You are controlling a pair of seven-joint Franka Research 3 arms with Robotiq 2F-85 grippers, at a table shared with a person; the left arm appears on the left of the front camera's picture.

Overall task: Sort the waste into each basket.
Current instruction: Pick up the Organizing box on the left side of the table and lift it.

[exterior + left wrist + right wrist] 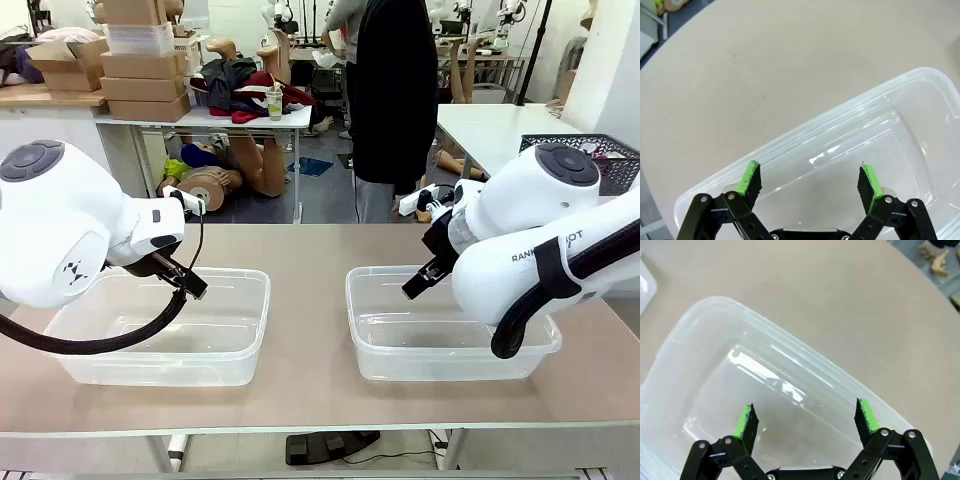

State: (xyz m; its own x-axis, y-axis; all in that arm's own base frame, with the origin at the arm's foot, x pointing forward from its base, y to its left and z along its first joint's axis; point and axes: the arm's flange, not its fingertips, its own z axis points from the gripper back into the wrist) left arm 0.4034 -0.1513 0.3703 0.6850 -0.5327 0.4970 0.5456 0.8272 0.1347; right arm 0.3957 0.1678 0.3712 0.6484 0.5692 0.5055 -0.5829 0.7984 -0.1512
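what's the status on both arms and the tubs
Left gripper open over left tub. Right gripper open over right tub. Both tubs empty; no waste in view.

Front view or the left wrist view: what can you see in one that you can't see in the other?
Only the front view shows both arms, the right tub, the grey lattice basket and a person standing across the table. Only the left wrist view shows the left gripper with jaws wide open and nothing between its green pads. Both show the left tub, empty, on the tan table.
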